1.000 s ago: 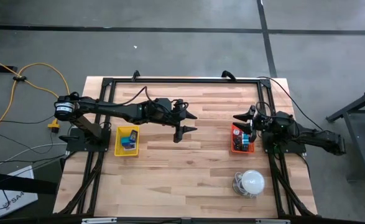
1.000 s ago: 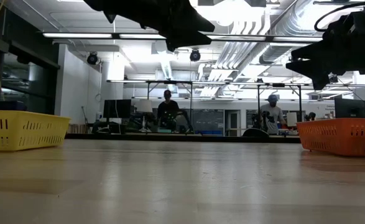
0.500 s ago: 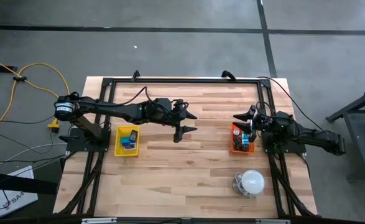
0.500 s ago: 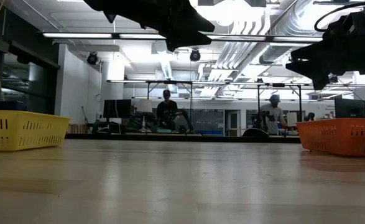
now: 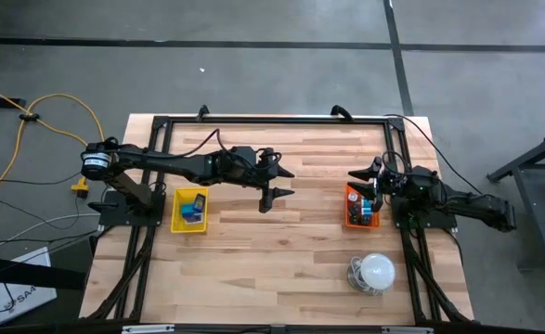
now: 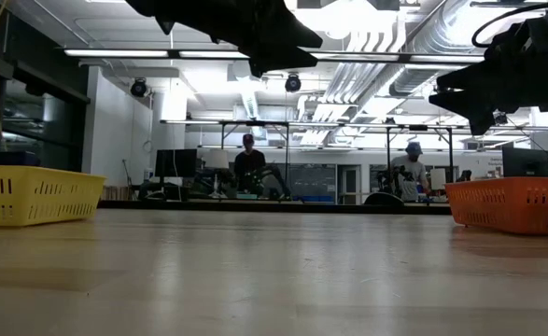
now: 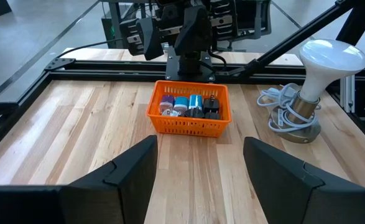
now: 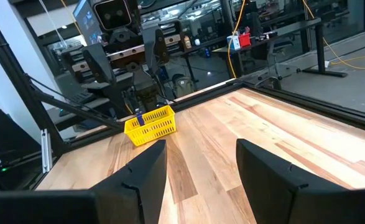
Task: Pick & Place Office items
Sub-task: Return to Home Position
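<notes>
Two grippers hover with fingers spread, empty: left gripper [image 5: 278, 189] mid-table, right gripper [image 5: 363, 173] above the one orange bin [image 5: 349, 208]. One yellow bin [image 5: 177, 211]. Both hold office items [image 7: 188, 106].

High view: overhead, far, straight down on whole worktop [image 5: 281, 250]. Low view: worktop level, facing room [image 6: 348, 177], yellow bin [image 6: 31, 196] left, orange bin [image 6: 512, 205] right. Left wrist view: past left claw [image 7: 199, 143] toward orange bin. Right wrist view: past right claw [image 8: 201, 144] toward yellow bin.
</notes>
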`<control>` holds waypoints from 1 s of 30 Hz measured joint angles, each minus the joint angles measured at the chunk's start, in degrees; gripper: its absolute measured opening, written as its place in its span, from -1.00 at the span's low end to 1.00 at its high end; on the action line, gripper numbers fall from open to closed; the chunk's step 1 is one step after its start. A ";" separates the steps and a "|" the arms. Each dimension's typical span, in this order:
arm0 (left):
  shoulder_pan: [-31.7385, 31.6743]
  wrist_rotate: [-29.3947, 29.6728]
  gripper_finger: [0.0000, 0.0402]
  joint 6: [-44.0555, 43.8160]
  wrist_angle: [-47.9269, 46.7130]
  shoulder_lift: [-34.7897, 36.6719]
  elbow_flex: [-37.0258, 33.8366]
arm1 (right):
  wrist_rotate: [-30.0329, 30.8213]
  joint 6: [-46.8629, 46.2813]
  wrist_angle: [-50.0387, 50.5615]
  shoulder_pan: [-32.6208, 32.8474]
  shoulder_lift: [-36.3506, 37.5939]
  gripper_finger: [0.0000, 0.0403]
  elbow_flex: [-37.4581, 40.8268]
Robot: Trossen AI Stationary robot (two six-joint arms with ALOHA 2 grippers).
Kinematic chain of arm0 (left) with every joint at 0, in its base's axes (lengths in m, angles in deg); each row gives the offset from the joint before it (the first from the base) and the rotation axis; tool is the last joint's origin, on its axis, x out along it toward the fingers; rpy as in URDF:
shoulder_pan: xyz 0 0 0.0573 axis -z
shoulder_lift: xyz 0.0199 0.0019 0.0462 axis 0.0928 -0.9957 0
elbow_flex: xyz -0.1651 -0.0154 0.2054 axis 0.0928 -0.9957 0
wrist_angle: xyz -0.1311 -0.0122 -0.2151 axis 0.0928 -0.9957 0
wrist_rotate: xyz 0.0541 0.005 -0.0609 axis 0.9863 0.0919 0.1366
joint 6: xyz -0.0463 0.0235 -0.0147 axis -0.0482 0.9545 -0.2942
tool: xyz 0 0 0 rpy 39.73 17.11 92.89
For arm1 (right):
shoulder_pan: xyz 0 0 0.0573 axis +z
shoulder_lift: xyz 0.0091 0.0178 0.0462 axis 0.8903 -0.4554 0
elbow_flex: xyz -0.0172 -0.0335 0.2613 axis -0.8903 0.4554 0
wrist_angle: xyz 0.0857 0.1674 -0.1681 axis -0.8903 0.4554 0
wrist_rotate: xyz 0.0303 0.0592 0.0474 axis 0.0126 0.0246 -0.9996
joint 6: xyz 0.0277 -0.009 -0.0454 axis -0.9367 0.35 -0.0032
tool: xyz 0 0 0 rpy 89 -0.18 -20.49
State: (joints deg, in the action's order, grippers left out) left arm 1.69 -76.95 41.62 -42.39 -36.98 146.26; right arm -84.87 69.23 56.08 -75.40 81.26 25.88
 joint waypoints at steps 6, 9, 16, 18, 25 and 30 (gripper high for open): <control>-0.01 -0.02 0.16 -0.01 0.02 0.00 -0.01 | 0.02 0.02 0.00 0.00 0.00 -0.11 0.00; -0.01 0.00 0.16 -0.20 0.02 0.00 -0.01 | 0.00 0.02 0.00 0.00 0.00 -0.11 0.00; -4.52 1.00 0.16 1.76 -5.52 4.17 -0.90 | -0.01 0.02 0.00 0.00 0.00 -0.11 0.00; -6.05 1.60 0.16 1.70 -5.41 6.02 -2.63 | 0.02 0.03 -0.04 0.00 0.00 -0.11 0.00; -10.06 1.54 0.16 1.89 -2.68 14.34 -11.90 | 0.02 0.04 -0.11 0.00 -0.13 -0.11 0.00; -11.69 1.53 0.16 1.92 2.71 21.18 -20.38 | -0.07 0.04 -0.26 0.00 -0.15 -0.11 0.00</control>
State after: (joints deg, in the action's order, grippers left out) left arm -10.00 -75.42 43.54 -39.69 -15.81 125.89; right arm -84.94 69.28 55.81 -75.40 81.11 25.88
